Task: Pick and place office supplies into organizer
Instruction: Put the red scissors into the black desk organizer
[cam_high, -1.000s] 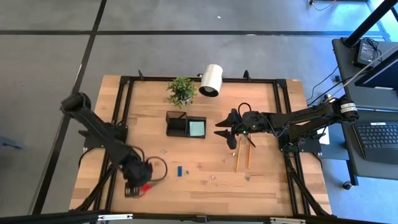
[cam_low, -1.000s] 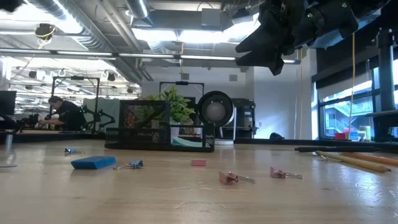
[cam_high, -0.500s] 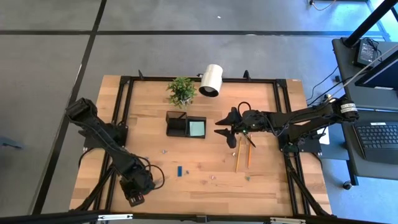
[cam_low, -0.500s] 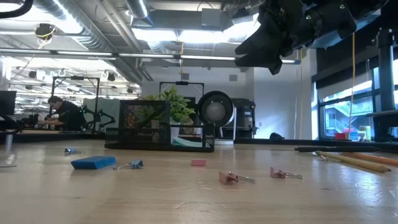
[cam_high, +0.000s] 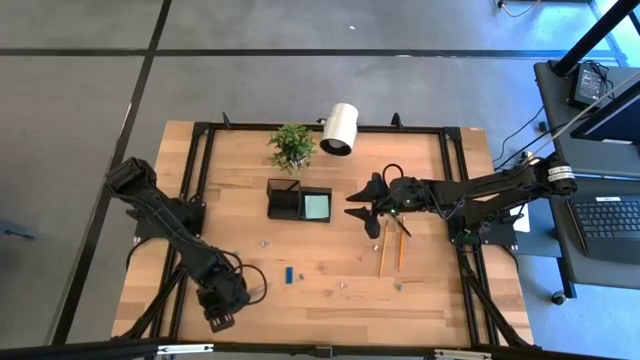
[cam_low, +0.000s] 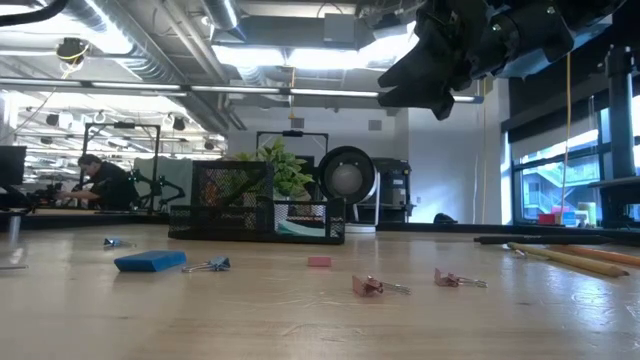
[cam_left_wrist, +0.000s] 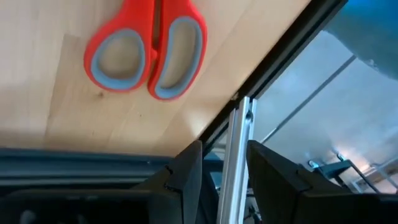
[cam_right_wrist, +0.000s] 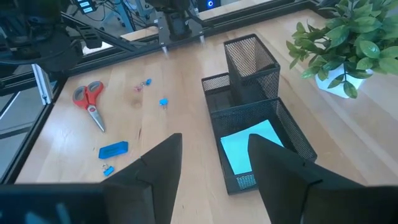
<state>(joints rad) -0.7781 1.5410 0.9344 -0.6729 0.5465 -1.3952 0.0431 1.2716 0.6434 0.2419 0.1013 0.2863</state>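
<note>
The red-handled scissors (cam_left_wrist: 146, 53) lie flat on the wood near the table's front left corner, also seen in the right wrist view (cam_right_wrist: 90, 104). My left gripper (cam_high: 218, 320) hangs over them, tipped toward the near edge, open and touching nothing; in the high view the arm hides the scissors. The black organizer (cam_high: 298, 202) stands mid-table with the teal note pad (cam_high: 317, 206) in its right compartment. Two pencils (cam_high: 390, 250) lie to the right. My right gripper (cam_high: 362, 212) hovers open above the table, left of the pencils.
A blue piece (cam_high: 288, 274) and small clips (cam_low: 380, 286) are scattered on the front half of the table. The potted plant (cam_high: 292, 145) and white lamp (cam_high: 341, 128) stand at the far edge. A black frame rail (cam_left_wrist: 239, 155) runs along the near edge.
My left gripper has moved down and toward the near edge and rolled its wrist; its arm now covers the scissors in the high view. It has kept still for the last half second. The scissors lie where they were.
</note>
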